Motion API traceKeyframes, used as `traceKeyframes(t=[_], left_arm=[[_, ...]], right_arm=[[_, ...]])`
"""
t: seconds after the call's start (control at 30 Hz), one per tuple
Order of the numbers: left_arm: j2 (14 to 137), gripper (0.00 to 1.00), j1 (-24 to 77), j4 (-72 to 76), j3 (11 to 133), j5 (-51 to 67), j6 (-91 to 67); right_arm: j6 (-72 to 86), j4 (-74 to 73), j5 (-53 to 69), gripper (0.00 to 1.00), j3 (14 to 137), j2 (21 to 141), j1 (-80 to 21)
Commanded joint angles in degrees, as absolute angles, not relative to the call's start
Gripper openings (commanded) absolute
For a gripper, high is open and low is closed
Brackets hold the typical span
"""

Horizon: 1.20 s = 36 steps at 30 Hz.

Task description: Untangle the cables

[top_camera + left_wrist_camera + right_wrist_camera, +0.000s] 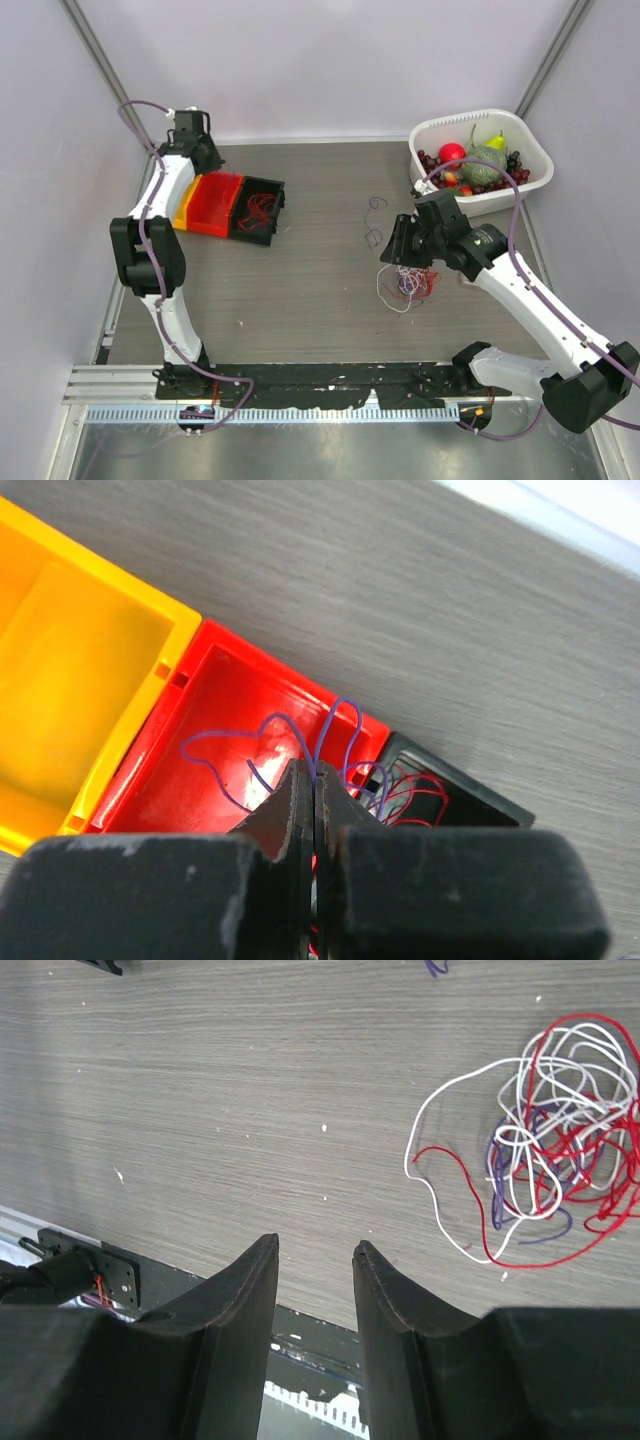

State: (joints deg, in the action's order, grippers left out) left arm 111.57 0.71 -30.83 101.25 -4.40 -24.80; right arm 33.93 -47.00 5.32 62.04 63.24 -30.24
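The grey wood-grain table [320, 300] carried a row of yellow, red and black plastic bins [222, 180] far left, well apart from the fist-sized tangle of thin red, white and purple wires [555, 1140] lying right of centre. Sorting looked to be the step in hand. The left gripper [313, 785] was clamped on a thin purple wire [215, 742] looping above the red bin [200, 700], and a release seemed due. The right gripper [315, 1260] hovered beside the tangle, jaws spread and empty, and would need to pinch one strand.

Right pincer [315, 1255] agape, empty; cables [545, 1170] beside on table [200, 1090].
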Motion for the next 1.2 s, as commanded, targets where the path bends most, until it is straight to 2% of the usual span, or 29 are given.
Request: traceKeyframes(t=[0.0,0.1,0.33,0.4,0.43,0.47,0.53,0.6,0.77,0.9,1.07,1.17], left_arm=[[112.4,0.00,0.3,-27.5,98.4,-4.9,-23.1],[113.4,0.00,0.3,-26.5,96.1,-5.8,-22.0],[116.6,0.01,-1.8,-31.6,99.4,-6.5,-22.0],[117.2,0.19,-1.9,-35.9,101.9,-6.9,-22.0],[116.6,0.31,-1.8,-37.1,102.2,-7.6,-22.1],[115.3,0.48,-1.8,-37.8,102.1,-8.3,-22.2],[112.3,0.62,-1.8,-39.1,101.8,-9.7,-22.7],[108.7,0.67,-1.8,-40.1,101.3,-8.2,-23.6],[97.5,0.70,-0.5,-41.7,93.4,-1.7,-28.4],[86.6,0.71,8.2,-41.8,80.5,5.4,-30.3],[70.7,0.74,22.5,-39.1,63.2,12.7,-34.4],[61.7,0.74,27.8,-37.4,55.5,15.6,-38.9]], right_arm=[[33.9,-48.9,2.6,0.41,62.8,59.9,-30.1],[35.2,-48.7,2.8,0.41,61.9,58.8,-30.1],[35.5,-49.5,2.8,0.41,61.4,57.7,-30.1],[35.5,-49.6,3.2,0.41,61.2,57.4,-30.2],[35.5,-49.6,3.3,0.41,61.3,57.4,-30.1],[35.5,-49.6,3.5,0.41,61.3,57.5,-30.1],[35.4,-49.3,3.3,0.41,61.3,57.9,-30.1],[35.3,-48.1,3.8,0.41,61.6,58.9,-30.1],[33.9,-46.5,3.3,0.41,64.1,65.9,-30.1],[31.6,-46.8,0.2,0.45,69.2,74.3,-29.4],[26.6,-44.1,-1.0,0.58,74.6,85.9,-26.7],[22.3,-43.5,-4.6,0.59,79.5,94.1,-26.3]])
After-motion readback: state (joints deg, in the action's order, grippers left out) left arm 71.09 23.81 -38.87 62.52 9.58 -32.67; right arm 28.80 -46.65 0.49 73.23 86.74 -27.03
